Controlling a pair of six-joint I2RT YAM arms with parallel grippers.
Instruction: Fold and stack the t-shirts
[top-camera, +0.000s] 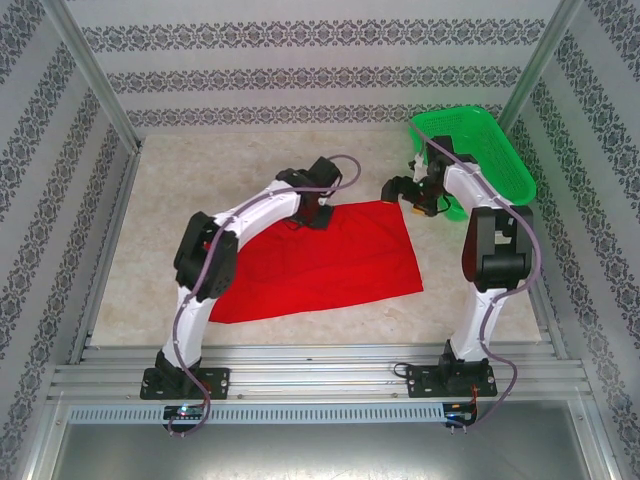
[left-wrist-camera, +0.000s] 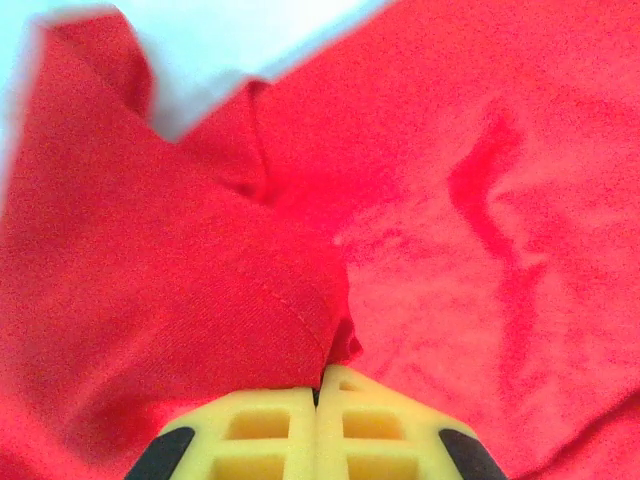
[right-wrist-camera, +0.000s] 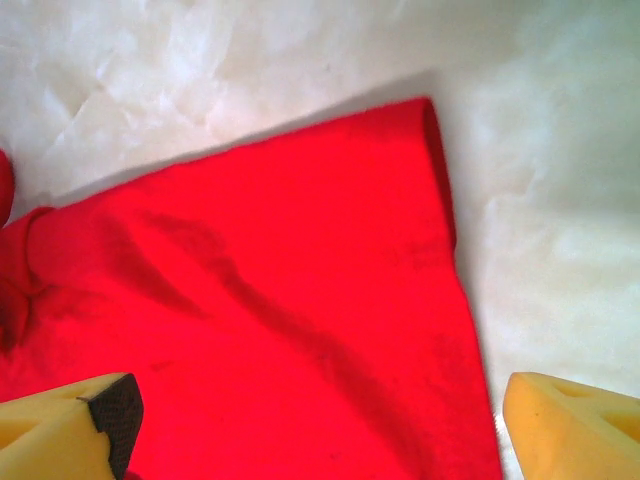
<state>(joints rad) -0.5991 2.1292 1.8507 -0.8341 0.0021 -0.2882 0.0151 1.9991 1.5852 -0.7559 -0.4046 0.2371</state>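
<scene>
Left wrist: left claw (left-wrist-camera: 318, 382) pinched shut on bright red cloth t-shirt (left-wrist-camera: 150, 280) fold; right claw (right-wrist-camera: 320, 405) wide open, empty. Risk: thin pinch slips, fold collapses.

What my cameras leave unsettled

From above, my left arm (top-camera: 235, 225) covers the shirt's (top-camera: 330, 260) left side, my right arm (top-camera: 495, 250) hides part of the basket (top-camera: 490, 150), and my left gripper (top-camera: 312, 217) is too small there to read its jaws. At my left wrist, the shirt runs past the edges, its top-left fold is blurred, and my left fingers (left-wrist-camera: 260, 430) are cut off at the bottom. My right fingers (right-wrist-camera: 70, 425) are cropped at the bottom corners.
</scene>
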